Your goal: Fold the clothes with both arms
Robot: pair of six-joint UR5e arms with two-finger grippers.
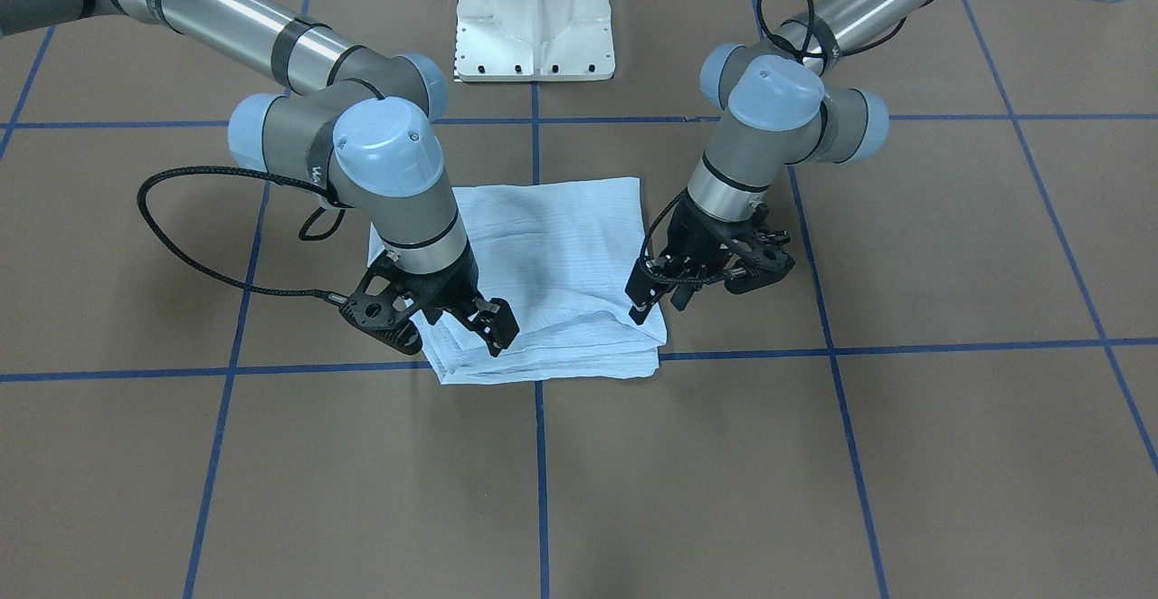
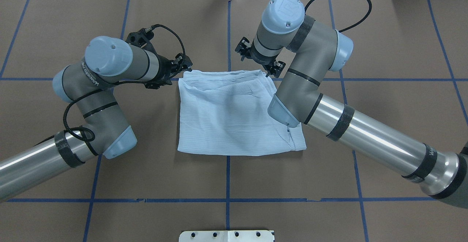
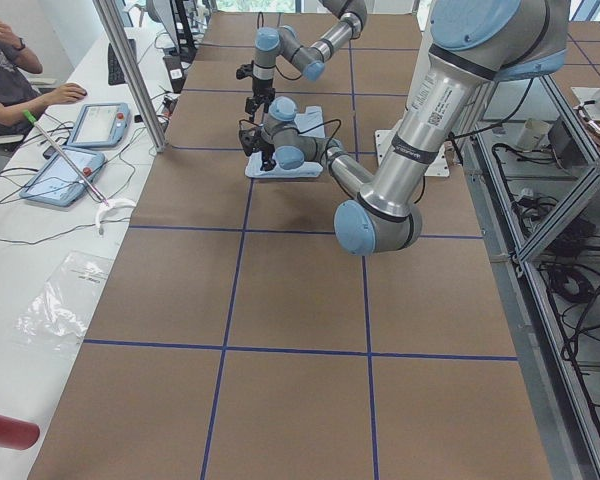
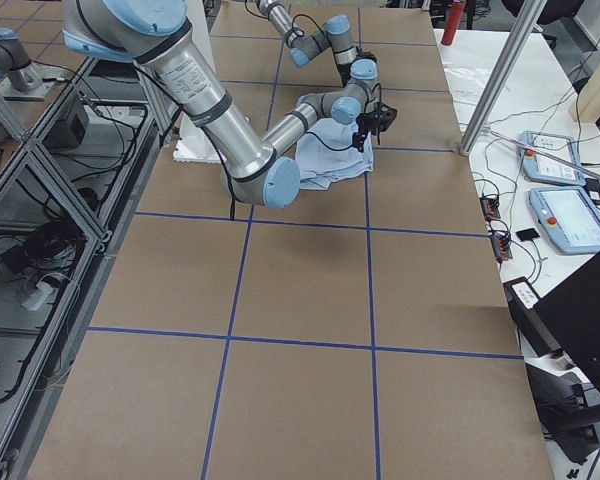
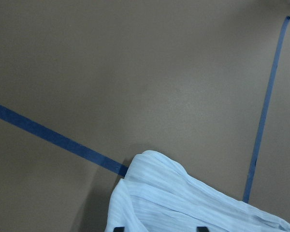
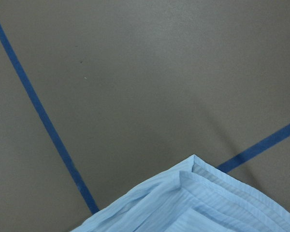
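The shirt [image 2: 226, 114] is seen folded into a rough square, several layers thick, at the middle of the table [image 2: 384, 52]. It lies across the central blue tape line [image 2: 227, 176], and its edge on the operators' side overlaps a cross line. Its two side edges and the edge toward the robot lie flat with bare brown surface all round. Wide open room is left on every side.

The right arm [image 2: 365, 136] is stretched in low from its side, and in the overhead view one of its joints overhangs the shirt's edge there. The left arm [image 2: 91, 99] is bent well clear of the cloth, beside its other edge. The white base [image 1: 534, 29] stands apart from the shirt on the robot's side. In the left side view a bench with tablets [image 3: 95, 125] and a seated person is seen past the table's edge.

The left gripper [image 1: 647, 300] is set at one corner on the operators' side. In its wrist view two dark fingertips [image 5: 201, 228] are seen spread apart over the cloth, so it is unclenched. The right gripper [image 1: 496, 326] is held above the other corner, clear of the top layer. Whether it is clenched cannot be told.
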